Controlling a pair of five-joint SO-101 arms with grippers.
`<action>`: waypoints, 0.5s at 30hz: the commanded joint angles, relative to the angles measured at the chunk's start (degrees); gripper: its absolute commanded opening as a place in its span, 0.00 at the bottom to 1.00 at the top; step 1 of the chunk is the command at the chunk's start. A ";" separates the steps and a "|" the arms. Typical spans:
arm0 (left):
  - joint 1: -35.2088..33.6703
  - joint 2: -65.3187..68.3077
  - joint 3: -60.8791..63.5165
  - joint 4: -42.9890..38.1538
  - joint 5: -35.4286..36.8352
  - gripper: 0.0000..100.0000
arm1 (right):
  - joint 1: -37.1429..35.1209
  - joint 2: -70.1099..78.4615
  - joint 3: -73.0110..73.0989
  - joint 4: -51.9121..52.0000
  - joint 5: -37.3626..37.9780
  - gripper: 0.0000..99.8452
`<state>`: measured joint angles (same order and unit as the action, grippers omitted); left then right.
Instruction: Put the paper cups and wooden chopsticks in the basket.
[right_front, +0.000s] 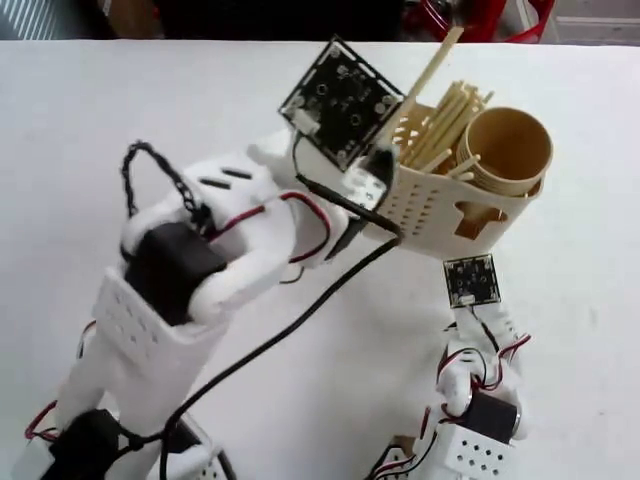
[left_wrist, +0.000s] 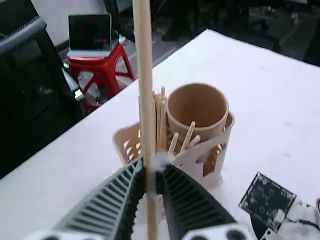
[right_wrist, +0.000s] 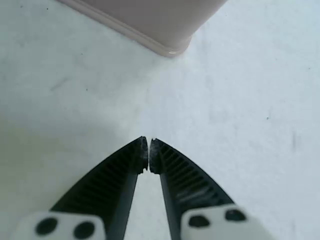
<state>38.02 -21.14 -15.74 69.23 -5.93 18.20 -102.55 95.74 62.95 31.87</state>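
We see our left gripper (left_wrist: 150, 170), jaws clamped on a pale wooden chopstick (left_wrist: 145, 75), by the cream perforated plastic basket (left_wrist: 129, 142), right gripper (right_wrist: 149, 152), jaws together, over the white table (right_wrist: 240, 90).

In the left wrist view, the chopstick (left_wrist: 145, 90) pinched in my left gripper (left_wrist: 151, 177) runs off the frame beyond and behind the fingers. Ahead of my right gripper (right_wrist: 148, 156), the basket (right_wrist: 150, 25) is cut off, with one corner showing. The basket wall hides the lower part of the paper cup (left_wrist: 197, 107).
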 joint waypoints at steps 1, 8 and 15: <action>1.27 0.84 3.16 -17.67 -0.70 0.02 | 0.13 -0.75 0.18 -1.27 0.26 0.03; 1.27 10.15 4.31 -40.00 -0.70 0.02 | 0.13 -0.75 0.18 -1.27 0.26 0.03; 1.27 19.03 4.31 -50.64 -0.70 0.02 | 0.13 -0.75 0.18 -1.27 0.26 0.03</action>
<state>38.64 -3.74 -11.08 22.64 -5.93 18.20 -102.55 95.74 62.95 31.87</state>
